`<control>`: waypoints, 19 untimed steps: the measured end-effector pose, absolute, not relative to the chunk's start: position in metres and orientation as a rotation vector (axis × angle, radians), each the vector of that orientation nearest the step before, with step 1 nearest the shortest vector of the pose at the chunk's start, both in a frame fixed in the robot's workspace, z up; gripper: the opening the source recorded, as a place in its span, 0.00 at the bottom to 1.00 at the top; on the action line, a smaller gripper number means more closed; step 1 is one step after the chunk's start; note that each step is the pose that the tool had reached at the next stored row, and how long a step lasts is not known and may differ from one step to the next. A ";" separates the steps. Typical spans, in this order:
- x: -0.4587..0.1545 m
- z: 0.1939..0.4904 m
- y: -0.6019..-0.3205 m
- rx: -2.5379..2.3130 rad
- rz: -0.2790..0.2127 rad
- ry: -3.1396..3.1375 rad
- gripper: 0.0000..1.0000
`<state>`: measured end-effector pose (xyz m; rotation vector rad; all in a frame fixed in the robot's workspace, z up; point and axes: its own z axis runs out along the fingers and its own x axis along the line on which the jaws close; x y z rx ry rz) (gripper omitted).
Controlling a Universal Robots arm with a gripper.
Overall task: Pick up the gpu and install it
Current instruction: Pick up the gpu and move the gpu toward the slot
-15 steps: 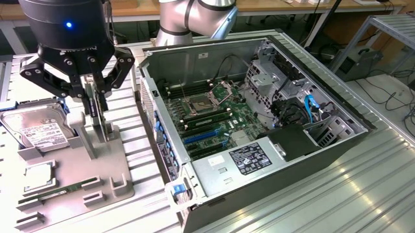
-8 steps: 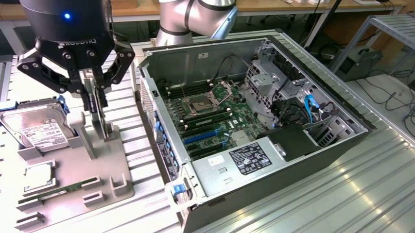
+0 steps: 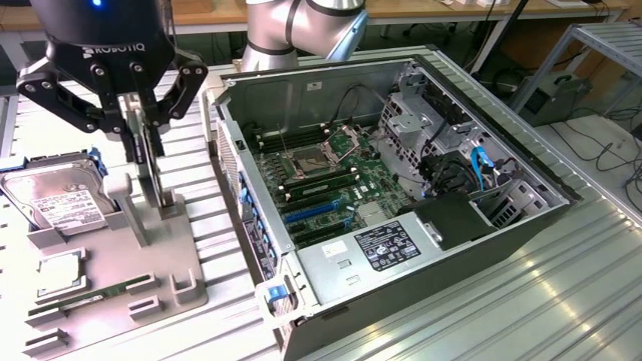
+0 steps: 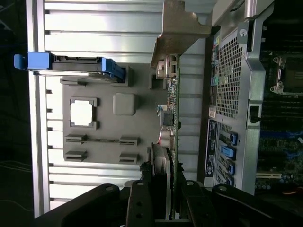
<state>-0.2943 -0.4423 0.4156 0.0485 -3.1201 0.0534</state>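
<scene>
A Universal Robots arm's end effector [image 3: 140, 124] is clenched on the top edge of the gpu [image 3: 147, 180], which stands on edge at the side of a gray fixture tray [image 3: 171, 263] nearest the open computer case [image 3: 501, 248], both resting on a slatted metal surface [image 3: 542, 301]. In the wrist view the end effector [image 4: 168, 201] straddles the card, the green board [image 4: 173, 118] running edge-on away from it toward its silver bracket [image 4: 177, 33]. The pictures do not settle whether the card's lower edge has left the tray's slot. A hard drive [image 3: 56, 199], a processor [image 3: 60, 272] and a RAM stick [image 3: 86, 298] lie in their own recesses on the tray, away from the grasp. Inside the case the motherboard [image 3: 331, 177] lies exposed, its blue expansion slots [image 3: 306, 213] near the case wall that faces the tray. The likely trouble from here is a thin board held by one edge: a pull not in line with the slot could bind the card or drag the tray along. A loose hold could let it swing and clip the case wall. Any tilt carried to the motherboard could set the connector down askew, or catch the bracket on the case frame
</scene>
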 end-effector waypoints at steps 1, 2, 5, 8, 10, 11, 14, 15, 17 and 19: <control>-0.294 0.417 -0.442 0.049 0.054 -3.120 0.28; -0.294 0.420 -0.442 0.049 0.054 -3.120 0.28; -0.294 0.425 -0.442 0.049 0.053 -3.120 0.28; -0.294 0.430 -0.442 0.049 0.053 -3.120 0.28; -0.294 0.434 -0.442 0.049 0.054 -3.120 0.28; -0.294 0.436 -0.442 0.049 0.054 -3.120 0.28; -0.294 0.440 -0.442 0.049 0.053 -3.120 0.28; -0.294 0.441 -0.442 0.049 0.053 -3.120 0.28; -0.294 0.442 -0.442 0.049 0.054 -3.120 0.28; -0.294 0.444 -0.442 0.049 0.054 -3.120 0.28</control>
